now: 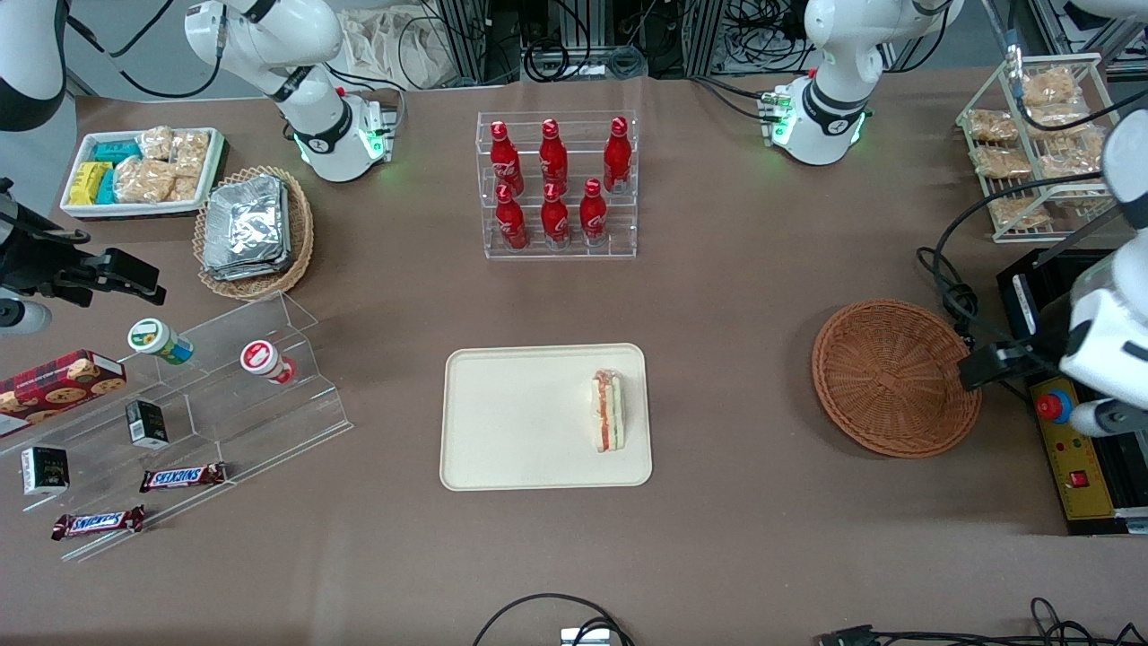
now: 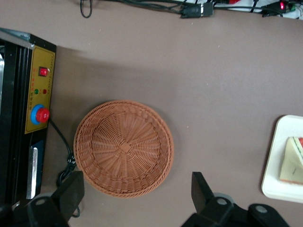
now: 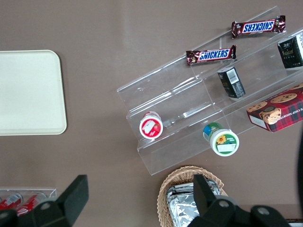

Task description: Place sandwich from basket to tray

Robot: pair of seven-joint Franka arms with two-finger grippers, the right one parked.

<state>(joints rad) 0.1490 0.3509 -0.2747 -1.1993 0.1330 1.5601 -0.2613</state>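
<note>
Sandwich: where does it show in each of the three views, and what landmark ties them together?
Front view: the sandwich lies on the tray.
Left wrist view: sandwich on the tray, apart from the empty basket.
Right wrist view: not in it.
Shared landmark: the tray.

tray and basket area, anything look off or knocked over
Nothing stands out. The sandwich lies on the tray, near the edge closest to the basket, fully inside the rim. The basket sits flat and holds nothing. The pincer hangs open above the basket's edge, holding nothing.
</note>
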